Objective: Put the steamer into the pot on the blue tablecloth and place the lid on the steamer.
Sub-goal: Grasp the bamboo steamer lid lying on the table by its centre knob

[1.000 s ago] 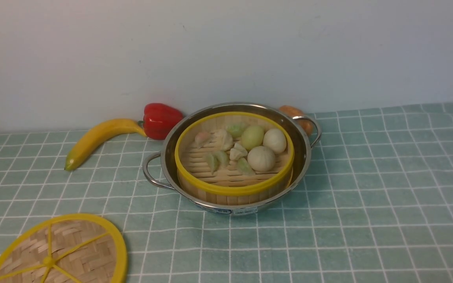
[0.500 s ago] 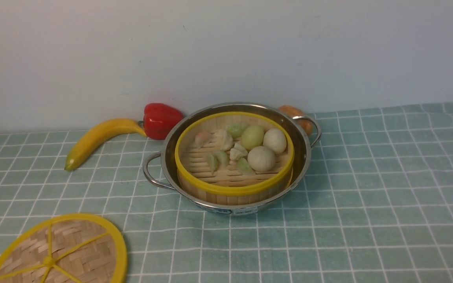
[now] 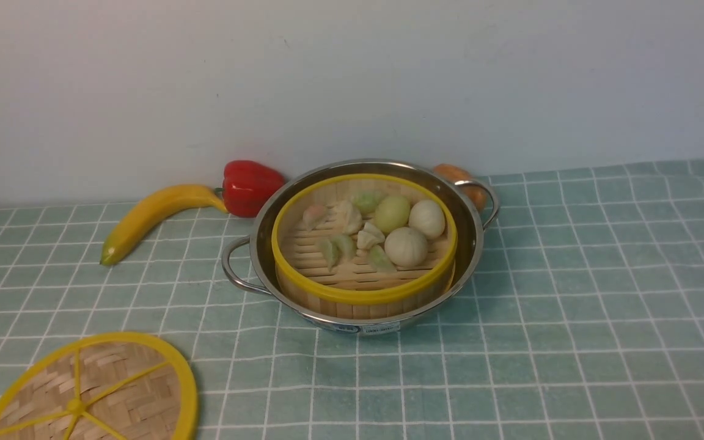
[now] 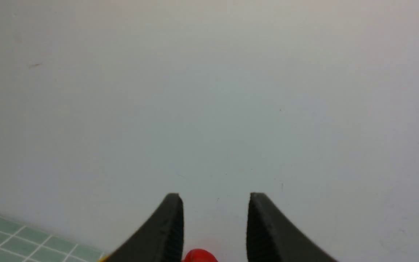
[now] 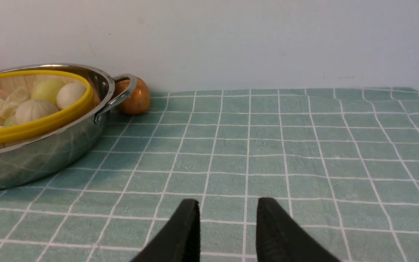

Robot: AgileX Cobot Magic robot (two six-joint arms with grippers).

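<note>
Steamer (image 3: 327, 269) sits in the pot (image 3: 469, 232) on the blue tablecloth (image 3: 572, 305); lid (image 3: 126, 391) lies flat at the pot's seven o'clock. Left jaws and right jaws stand spread, empty. Pinching the lid's flat rim could snag cloth or slip.

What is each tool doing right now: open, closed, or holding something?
Left tool: open, holding nothing.
Right tool: open, holding nothing.

Front and right wrist: shared pot (image 3: 261, 244)
</note>
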